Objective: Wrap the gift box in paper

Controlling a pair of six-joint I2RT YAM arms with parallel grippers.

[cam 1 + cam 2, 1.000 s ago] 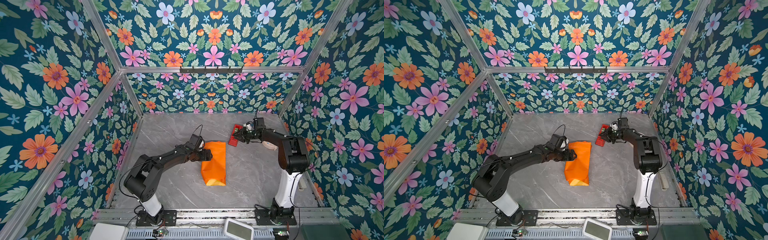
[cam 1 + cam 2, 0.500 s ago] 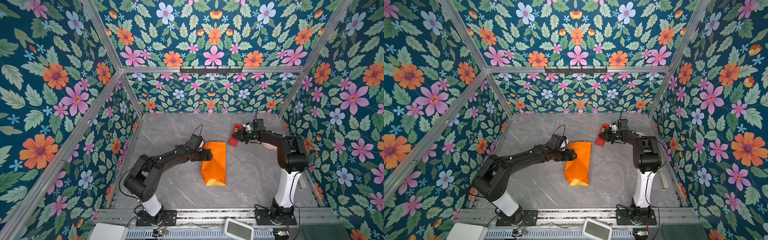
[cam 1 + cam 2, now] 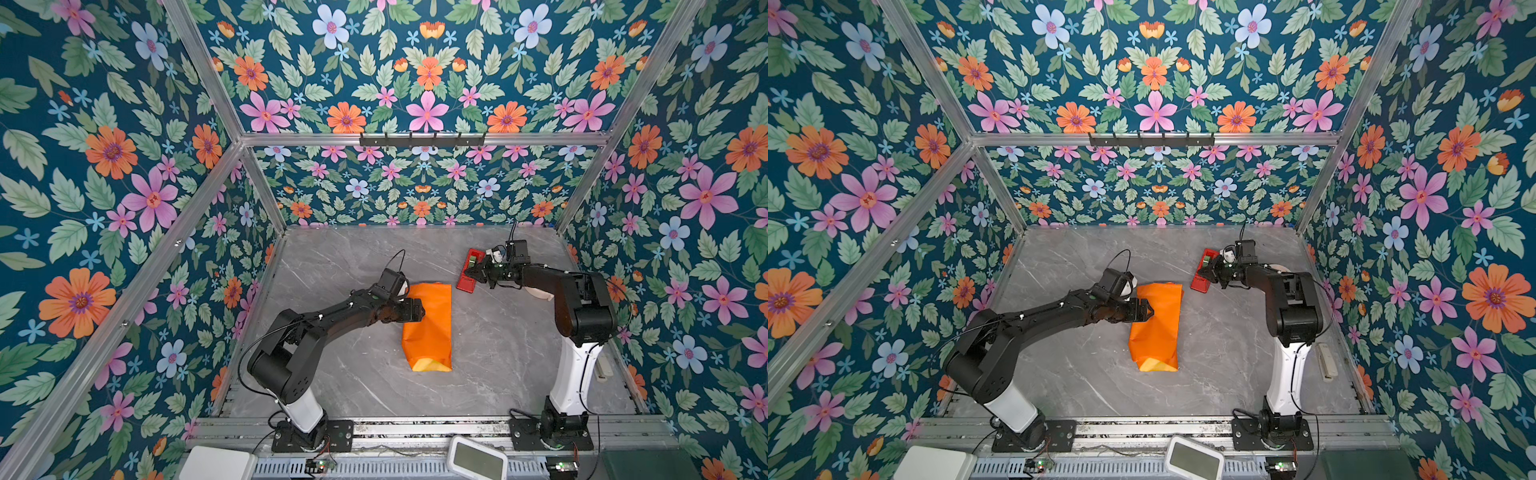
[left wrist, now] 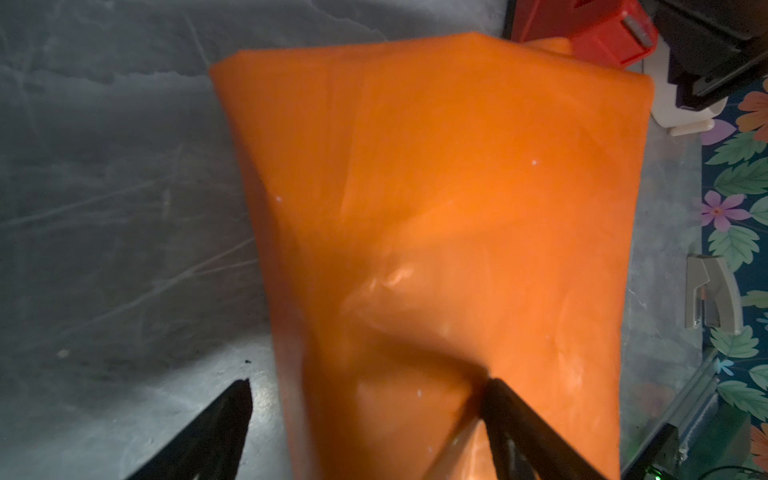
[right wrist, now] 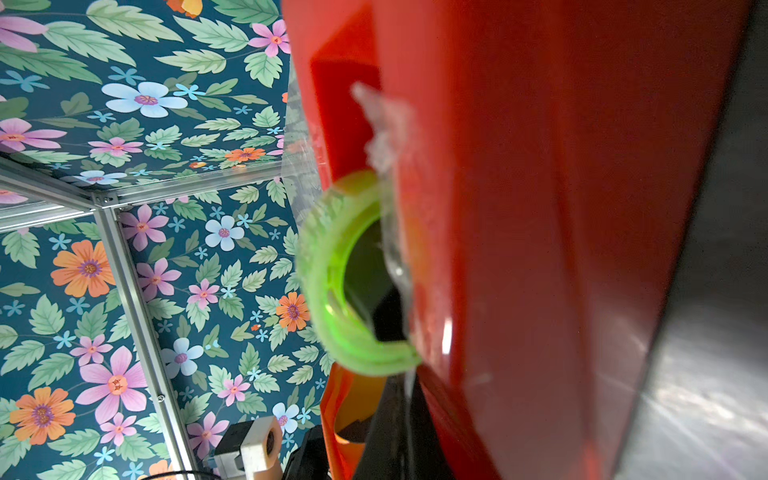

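The paper lies mid-table as a long orange bundle, its yellow face showing at the near open end. The gift box is hidden. My left gripper is open at the bundle's left side, one finger on the orange paper and the other over the bare table. My right gripper is at the red tape dispenser. It is shut on a clear strip of tape that runs past the green roll.
A grey-white tool lies by the right wall. Floral walls close in the marble table on three sides, with a hook rail high at the back. A white device sits on the front rail.
My right gripper's jaws have closed at the tape dispenser. The left arm and the paper bundle have stayed where they were.
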